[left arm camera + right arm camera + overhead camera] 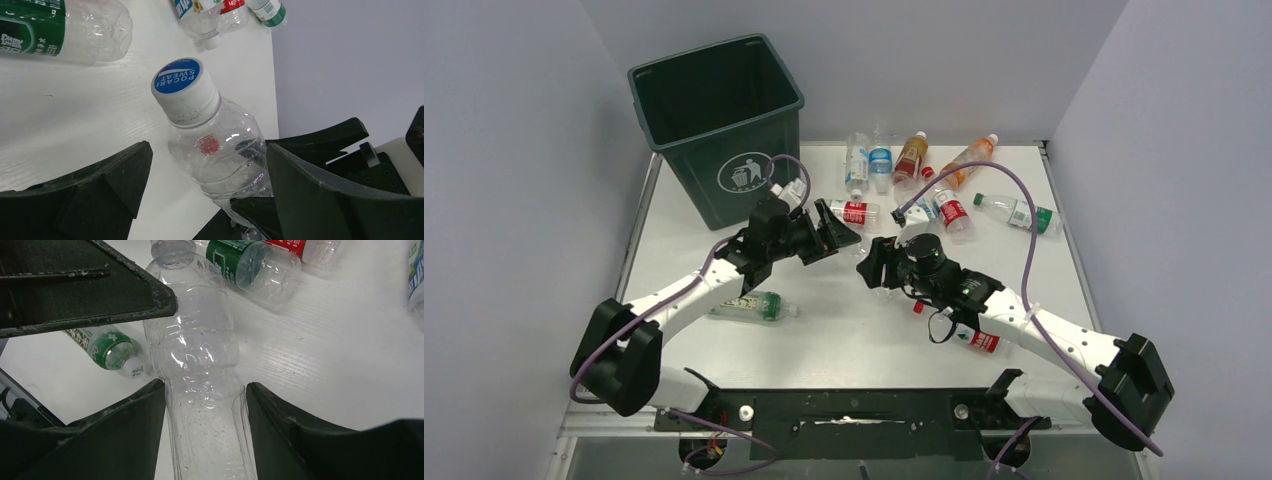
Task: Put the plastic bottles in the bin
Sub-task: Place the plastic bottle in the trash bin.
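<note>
My right gripper is shut on a clear unlabelled plastic bottle, held off the table at mid-body. The bottle's white cap with a blue top points into my left gripper. That gripper stands open around the bottle's shoulder, close to the right finger, with a gap to the left finger. From above, the left gripper and the right gripper face each other mid-table. The dark green bin stands at the back left, close behind the left gripper.
Several bottles lie along the table's back edge, among them an orange one and a green-capped one. A red-labelled bottle lies just behind the left gripper. A green-labelled bottle lies under the left arm, and a red-capped one under the right.
</note>
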Controlling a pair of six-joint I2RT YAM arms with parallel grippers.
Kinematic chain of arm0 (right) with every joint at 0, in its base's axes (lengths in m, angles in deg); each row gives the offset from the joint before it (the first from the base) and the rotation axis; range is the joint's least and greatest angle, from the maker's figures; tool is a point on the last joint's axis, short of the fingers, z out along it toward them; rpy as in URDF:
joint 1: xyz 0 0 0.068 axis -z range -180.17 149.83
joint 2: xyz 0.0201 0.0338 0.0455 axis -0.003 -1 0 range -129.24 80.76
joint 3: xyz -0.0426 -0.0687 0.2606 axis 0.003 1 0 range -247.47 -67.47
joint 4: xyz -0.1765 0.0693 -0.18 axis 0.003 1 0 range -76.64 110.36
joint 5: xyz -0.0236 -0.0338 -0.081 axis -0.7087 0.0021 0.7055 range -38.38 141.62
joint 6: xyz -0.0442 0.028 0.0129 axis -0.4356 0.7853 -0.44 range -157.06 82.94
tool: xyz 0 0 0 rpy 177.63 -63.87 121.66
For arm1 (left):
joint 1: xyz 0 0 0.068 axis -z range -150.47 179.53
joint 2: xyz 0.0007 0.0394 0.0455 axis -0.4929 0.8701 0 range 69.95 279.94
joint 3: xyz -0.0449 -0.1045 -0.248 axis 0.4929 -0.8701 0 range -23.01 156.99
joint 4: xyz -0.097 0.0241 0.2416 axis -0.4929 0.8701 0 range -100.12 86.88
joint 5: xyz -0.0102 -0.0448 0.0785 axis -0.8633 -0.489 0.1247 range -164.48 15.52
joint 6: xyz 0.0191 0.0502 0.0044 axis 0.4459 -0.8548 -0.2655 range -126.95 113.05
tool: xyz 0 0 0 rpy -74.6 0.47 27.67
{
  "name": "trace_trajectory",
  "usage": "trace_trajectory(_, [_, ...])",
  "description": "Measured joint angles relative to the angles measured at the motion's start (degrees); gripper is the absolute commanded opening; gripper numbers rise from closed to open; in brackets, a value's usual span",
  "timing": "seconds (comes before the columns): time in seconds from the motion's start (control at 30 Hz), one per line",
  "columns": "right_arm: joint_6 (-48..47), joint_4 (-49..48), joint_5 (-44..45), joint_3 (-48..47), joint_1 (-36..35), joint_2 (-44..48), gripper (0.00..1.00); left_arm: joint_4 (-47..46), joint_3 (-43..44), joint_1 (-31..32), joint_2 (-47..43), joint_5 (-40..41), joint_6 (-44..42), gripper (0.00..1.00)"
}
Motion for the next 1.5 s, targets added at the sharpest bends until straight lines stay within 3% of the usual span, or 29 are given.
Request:
trace_trajectory(0.57, [0.15, -2.27, -1.01, 0.81, 0.09, 0.00, 0.42, -2.29, 1.53, 3.48, 4.07, 2.34, 1.25, 0.84])
trace_trajectory(1.17, [0.20, -2.58, -0.79, 1.36, -0.15, 0.04, 0.42, -0.94, 4.50, 5.38, 6.29, 4.35, -0.59, 0.52])
trace_trajectory(1.37, [0.24, -2.56, -0.76, 1.44, -0.17, 0.04, 0.42, -0.79, 4.85, 5.73, 6.34, 5.53, -1.11, 0.49])
trace_trajectory(1.5, [0.39, -2.58, -0.83, 1.68, -0.17, 0.04, 0.50, -0.55, 4.85, 5.90, 6.34, 5.81, -1.51, 0.48])
